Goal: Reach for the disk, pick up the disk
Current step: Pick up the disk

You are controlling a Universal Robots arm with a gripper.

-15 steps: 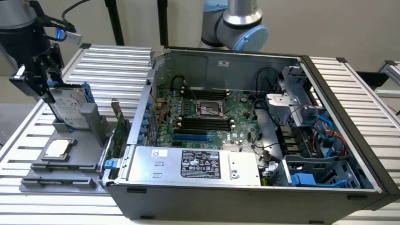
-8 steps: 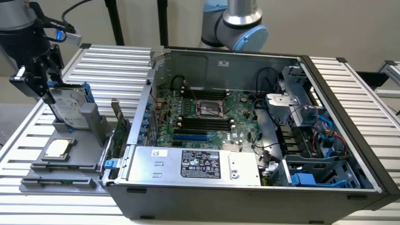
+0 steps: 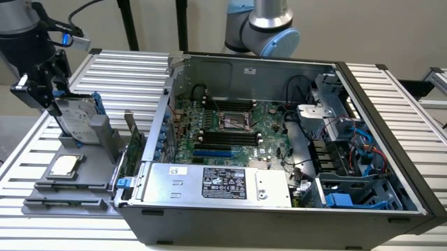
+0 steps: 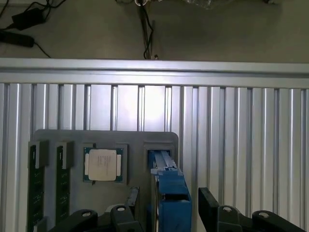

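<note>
Wrist view has the gripper (image 4: pixel 169 212) spread wide astride the upright disk (image 4: pixel 170 193), slotted at the grey fixture's (image 4: pixel 63 140) corner beside the processor chip (image 4: pixel 103 164); a skewed closing could jam it in the slot or slip off its plastic edge

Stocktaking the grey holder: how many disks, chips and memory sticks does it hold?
Disk: 1
Chip: 1
Memory sticks: 2
Total: 4
</note>
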